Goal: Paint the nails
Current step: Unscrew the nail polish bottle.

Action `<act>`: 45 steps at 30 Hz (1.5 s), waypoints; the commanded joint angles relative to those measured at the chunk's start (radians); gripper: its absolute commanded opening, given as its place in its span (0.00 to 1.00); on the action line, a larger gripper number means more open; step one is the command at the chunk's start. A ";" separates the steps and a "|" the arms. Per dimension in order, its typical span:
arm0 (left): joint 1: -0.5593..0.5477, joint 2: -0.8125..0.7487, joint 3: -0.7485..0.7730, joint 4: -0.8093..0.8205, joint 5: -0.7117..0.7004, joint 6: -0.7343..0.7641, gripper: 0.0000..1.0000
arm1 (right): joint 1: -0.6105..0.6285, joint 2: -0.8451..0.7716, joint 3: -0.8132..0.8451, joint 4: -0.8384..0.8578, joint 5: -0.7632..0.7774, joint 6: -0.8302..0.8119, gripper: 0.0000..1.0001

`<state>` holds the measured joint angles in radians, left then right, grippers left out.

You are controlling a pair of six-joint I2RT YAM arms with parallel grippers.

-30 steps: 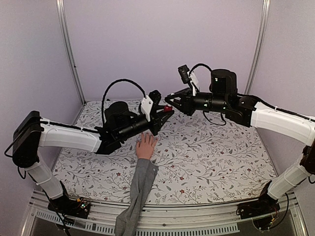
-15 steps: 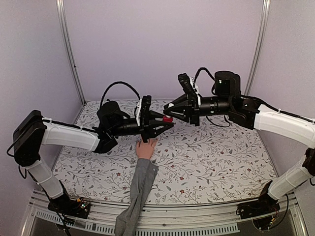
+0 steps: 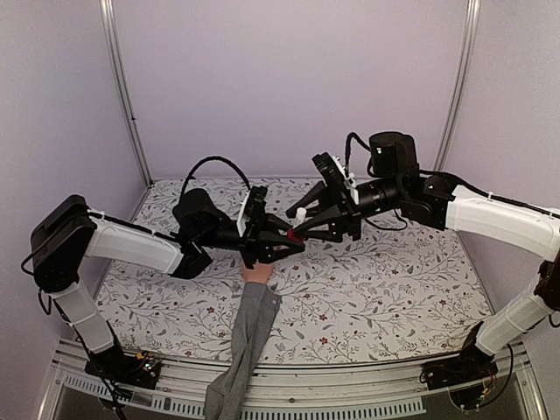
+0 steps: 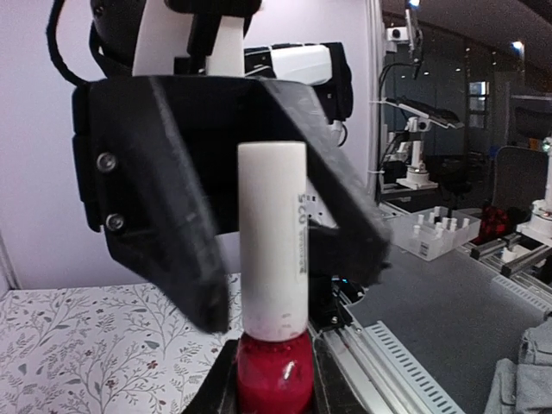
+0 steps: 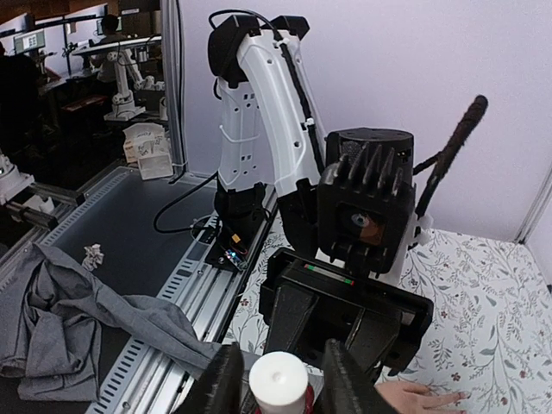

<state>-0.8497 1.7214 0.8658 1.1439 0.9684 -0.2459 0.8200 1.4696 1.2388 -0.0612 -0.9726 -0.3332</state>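
Left gripper [image 3: 289,242] pinches the round base of a red polish bottle [image 4: 274,375], holding it above the middle of the table [image 3: 394,280]. Right gripper [image 5: 279,381] meets it from the opposite side, its fingers [image 5: 226,379] flanking the bottle's white cap [image 4: 272,241]; whether they press on it cannot be told. Just below lies the mannequin hand [image 3: 256,273], its grey sleeve [image 3: 249,328] trailing over the table's near edge. Its nails are too small to make out.

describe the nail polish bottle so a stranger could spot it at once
Over the floral table, just above the mannequin hand, the left arm's fingers hold the polish bottle. It's the only red bottle: a small round body under a tall white cap.
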 commanded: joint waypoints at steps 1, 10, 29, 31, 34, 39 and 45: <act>0.001 -0.061 -0.025 -0.024 -0.180 0.095 0.00 | -0.001 0.000 0.030 -0.017 0.066 0.020 0.56; -0.013 -0.106 -0.083 -0.069 -0.667 0.188 0.00 | -0.007 -0.011 -0.001 0.052 0.500 0.181 0.69; -0.132 -0.058 -0.010 -0.176 -1.124 0.374 0.00 | -0.011 0.037 0.007 0.140 0.681 0.553 0.41; -0.135 -0.052 -0.003 -0.185 -1.143 0.378 0.00 | -0.010 0.040 0.011 0.137 0.679 0.560 0.38; -0.140 -0.048 0.009 -0.201 -1.169 0.395 0.00 | -0.011 0.050 0.020 0.131 0.676 0.566 0.38; -0.150 -0.035 0.032 -0.229 -1.189 0.422 0.00 | -0.010 0.077 0.044 0.118 0.669 0.573 0.38; -0.155 -0.020 0.056 -0.256 -1.195 0.435 0.00 | -0.010 0.093 0.058 0.114 0.658 0.575 0.14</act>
<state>-0.9905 1.6875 0.8871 0.9001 -0.2108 0.1638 0.8150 1.5520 1.2587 0.0517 -0.3122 0.2310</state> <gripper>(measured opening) 0.199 0.200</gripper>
